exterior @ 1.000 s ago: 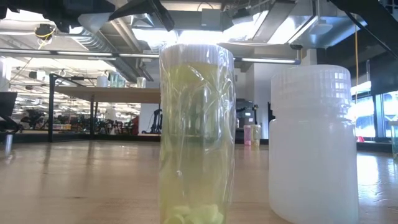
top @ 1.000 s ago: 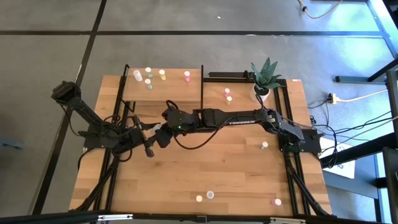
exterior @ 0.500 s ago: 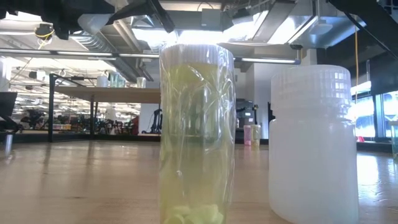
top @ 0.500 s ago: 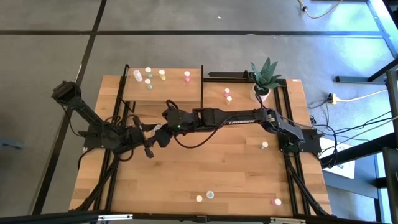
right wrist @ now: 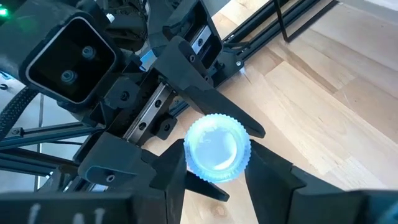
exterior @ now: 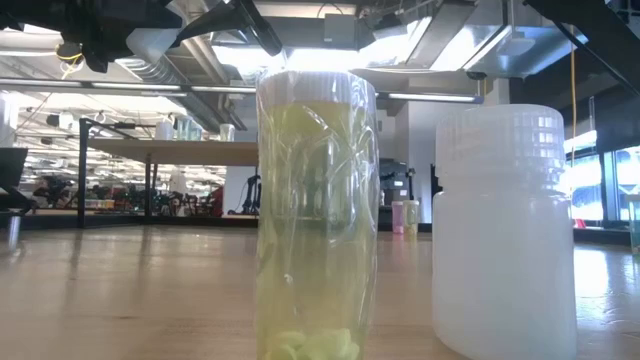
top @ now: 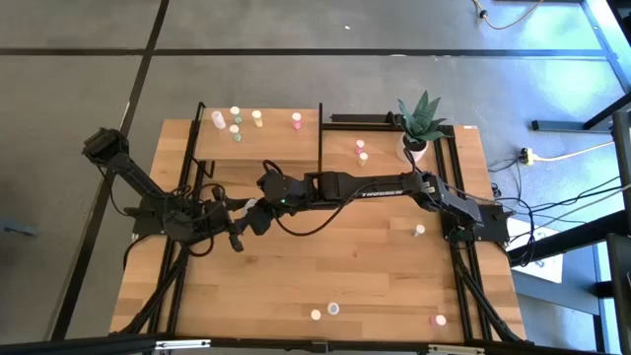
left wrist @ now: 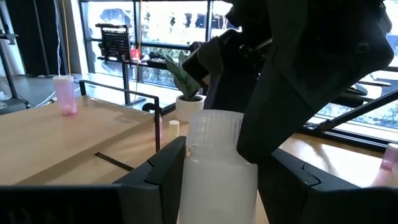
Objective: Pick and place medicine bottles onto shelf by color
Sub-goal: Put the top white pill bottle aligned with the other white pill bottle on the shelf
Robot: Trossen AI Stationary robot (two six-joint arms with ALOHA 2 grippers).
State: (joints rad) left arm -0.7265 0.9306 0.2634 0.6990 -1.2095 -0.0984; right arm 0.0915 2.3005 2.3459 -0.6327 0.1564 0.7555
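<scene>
Bottle [left wrist: 214,168], white-capped, is gripped by both tools at once, left tool [left wrist: 227,171] and right tool [right wrist: 214,163] closed on it above the bench [top: 325,266], at seven o'clock from the shelf [top: 258,138]. If neither releases, it may be twisted loose and dropped.

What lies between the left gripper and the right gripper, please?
A white-capped bottle, held by the left gripper and the right gripper; both wrist views show it.

L + R arms [top: 355,185] meet mid-desk [top: 325,266], below shelf [top: 258,143] w/ bottles [top: 236,122]; more bottles scattered, plant [top: 422,120] at back.
</scene>
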